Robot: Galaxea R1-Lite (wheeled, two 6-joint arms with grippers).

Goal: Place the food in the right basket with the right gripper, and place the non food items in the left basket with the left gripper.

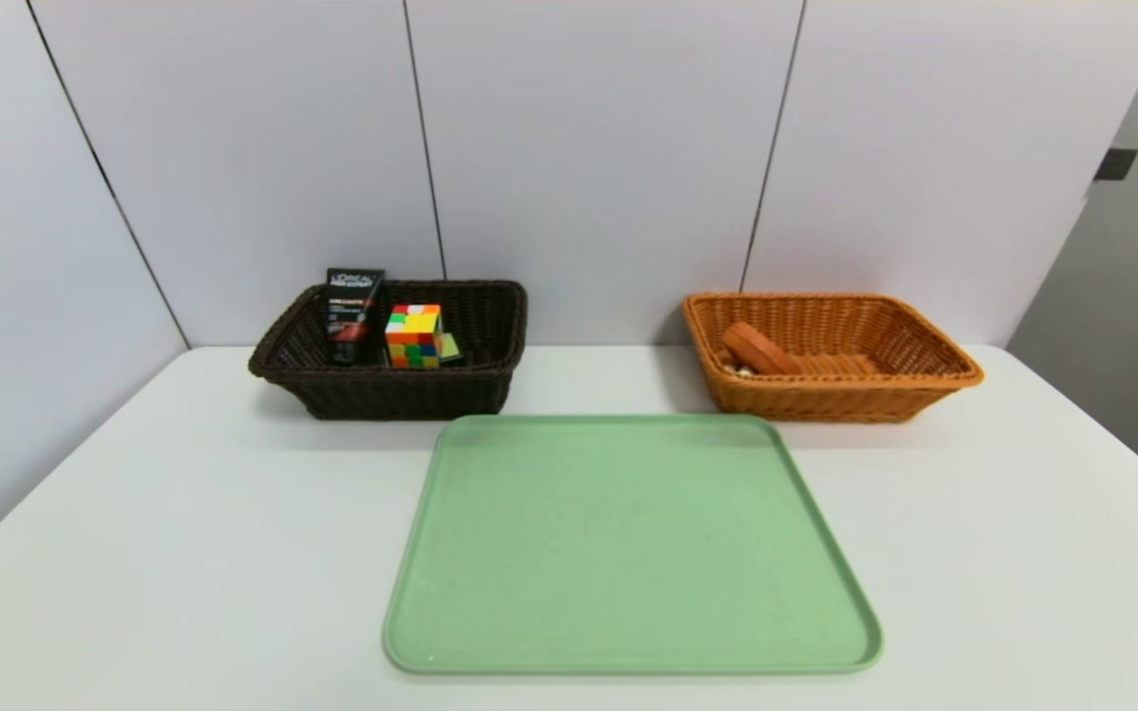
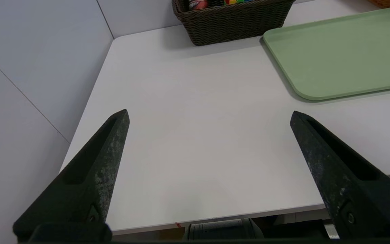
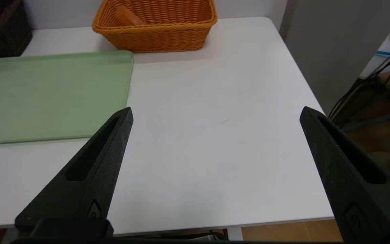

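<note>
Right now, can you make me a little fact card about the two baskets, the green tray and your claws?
left basket: very dark brown woven wicker basket, rectangular
inside it: black L'Oreal tube with red marks, leaning upright; multicoloured puzzle cube
right basket: orange-tan woven wicker basket, rectangular
inside it: orange-brown wedge, at its left end
tray: flat pale green rectangular tray, nothing on it
left claw: open, empty, over the table's left side
right claw: open, empty, over the table's right side
</note>
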